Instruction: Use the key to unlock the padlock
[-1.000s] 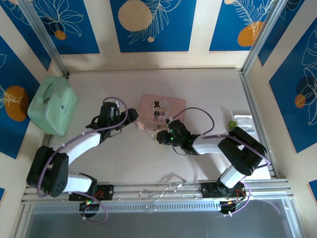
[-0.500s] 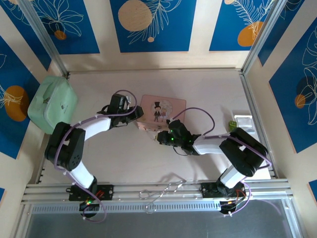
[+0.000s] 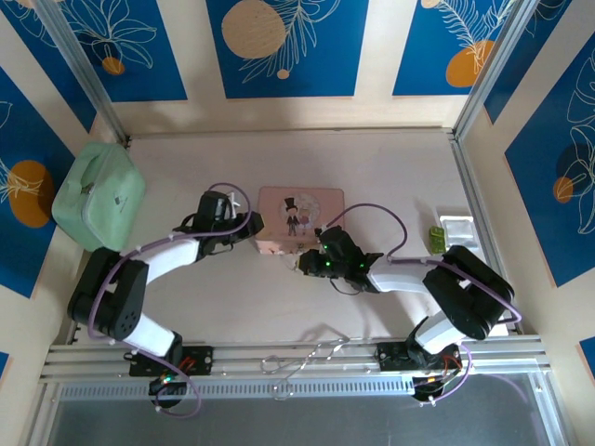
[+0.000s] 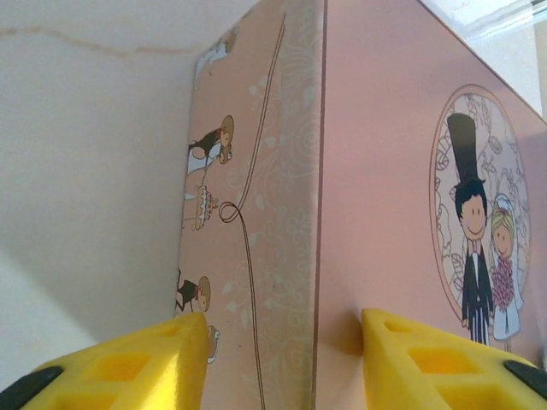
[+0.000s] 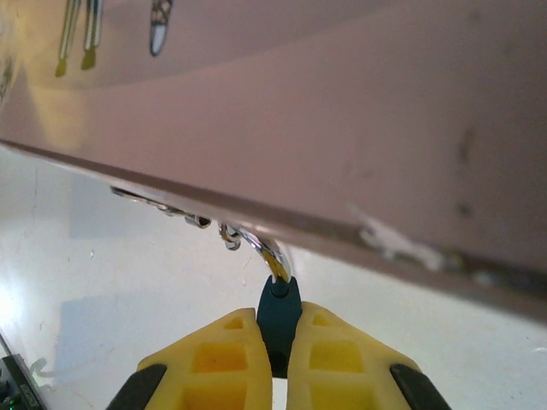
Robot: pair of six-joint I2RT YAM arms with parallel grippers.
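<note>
Right gripper (image 5: 279,331): clenched on key (image 5: 279,306), tip at padlock (image 5: 260,246) by pink tin (image 3: 299,209) edge. Left gripper (image 4: 280,331): astride tin corner, clamp unclear. Padlock not evidently open; turning and shackle release outstanding.

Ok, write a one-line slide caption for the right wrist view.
Right jaws shut on the teal-headed key, its metal tip at the metal fittings along the edge of the pink tin.

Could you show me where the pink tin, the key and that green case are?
pink tin (image 3: 299,212), top view, on its illustrated lid.
key (image 5: 279,312), right wrist view, on its dark teal head.
green case (image 3: 98,195), top view, on its upper face.
</note>
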